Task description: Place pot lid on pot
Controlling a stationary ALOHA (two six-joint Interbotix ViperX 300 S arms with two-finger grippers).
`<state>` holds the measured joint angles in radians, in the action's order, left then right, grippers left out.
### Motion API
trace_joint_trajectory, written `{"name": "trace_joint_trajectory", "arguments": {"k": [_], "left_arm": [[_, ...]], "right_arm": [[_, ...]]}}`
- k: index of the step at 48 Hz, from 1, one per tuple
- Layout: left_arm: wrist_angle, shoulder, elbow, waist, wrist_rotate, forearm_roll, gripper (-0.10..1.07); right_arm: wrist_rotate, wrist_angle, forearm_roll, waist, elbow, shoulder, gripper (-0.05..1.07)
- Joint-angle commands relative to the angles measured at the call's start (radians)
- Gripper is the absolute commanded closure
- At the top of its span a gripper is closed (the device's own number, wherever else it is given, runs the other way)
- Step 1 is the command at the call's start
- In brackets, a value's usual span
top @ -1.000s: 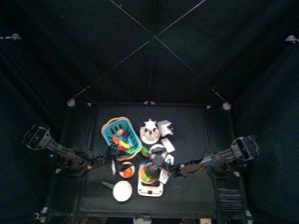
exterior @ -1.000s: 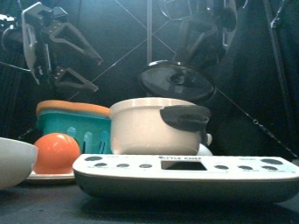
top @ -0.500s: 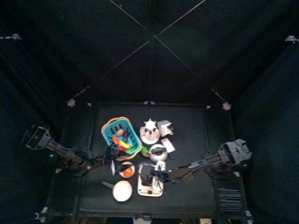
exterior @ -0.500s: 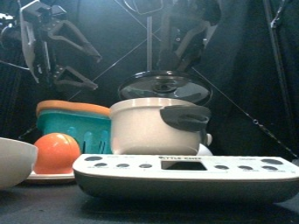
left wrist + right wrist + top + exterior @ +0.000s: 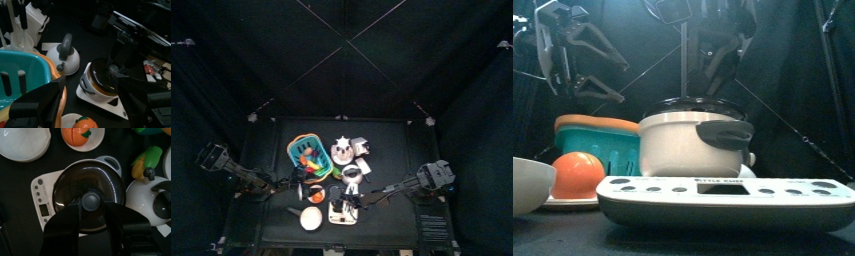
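Dim curtained scene lit from above; glare on white surfaces, wrist views slightly soft.

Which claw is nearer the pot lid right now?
Right. The right claw is directly over the pot lid, straddling its knob. The left claw hangs well off to the side, above the teal rack.

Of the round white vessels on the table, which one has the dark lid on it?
The white pot standing on the scale, under the right gripper. A dark lid covers it; the kettle has its own handle, and the bowl is open.
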<state>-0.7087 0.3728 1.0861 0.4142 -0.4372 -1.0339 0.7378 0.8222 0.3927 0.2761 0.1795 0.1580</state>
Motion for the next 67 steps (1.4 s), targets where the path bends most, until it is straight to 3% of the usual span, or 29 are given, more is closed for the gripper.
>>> {"name": "trace_joint_trajectory", "arguments": {"k": [1, 56, 61, 67], "left_arm": [[-0.009, 0.000, -0.009, 0.003, -0.002, 0.005, -0.04], [-0.009, -0.002, -0.009, 0.006, -0.002, 0.005, -0.04], [-0.009, -0.003, -0.009, 0.006, -0.002, 0.005, -0.04], [-0.008, -0.003, -0.009, 0.006, -0.002, 0.005, -0.04]], "right_arm": [[-0.003, -0.003, -0.002, -0.009, -0.025, -0.014, 0.53], [-0.005, -0.011, -0.025, -0.002, -0.025, 0.002, 0.52], [-0.005, -0.011, -0.023, -0.002, -0.023, 0.000, 0.47], [-0.005, -0.009, -0.018, -0.002, -0.023, 0.002, 0.32]]}}
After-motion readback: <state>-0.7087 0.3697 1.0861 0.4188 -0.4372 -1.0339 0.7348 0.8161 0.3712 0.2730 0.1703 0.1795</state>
